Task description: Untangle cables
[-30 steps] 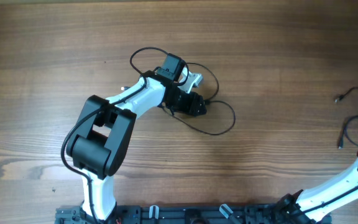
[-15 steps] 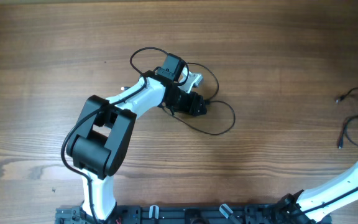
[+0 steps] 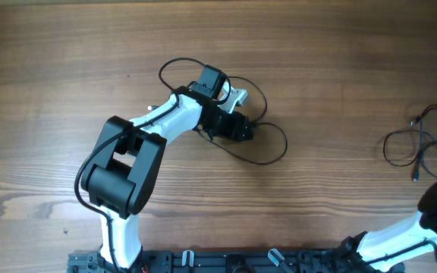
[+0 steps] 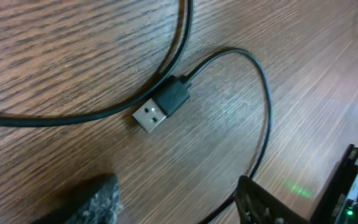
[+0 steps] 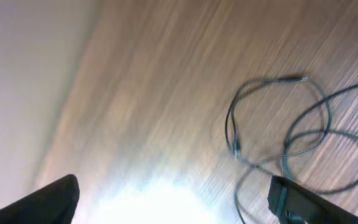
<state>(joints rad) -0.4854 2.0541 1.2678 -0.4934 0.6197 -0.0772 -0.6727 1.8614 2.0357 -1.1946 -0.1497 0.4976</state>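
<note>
Black cables (image 4: 269, 112) with a black, silver-tipped plug (image 4: 160, 107); brown tabletop (image 3: 340, 61) with streaky wood grain; white-and-black arm (image 3: 169, 117).

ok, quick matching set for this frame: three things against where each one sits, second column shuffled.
1. silver-tipped black USB plug
2. loose tangle of thin black cables
3. white-and-black right arm

A. near the right edge of the wooden table
B. bottom right corner of the overhead view
C. flat on the wood, just ahead of the open left hand

Pairs: 1-C, 2-A, 3-B
</note>
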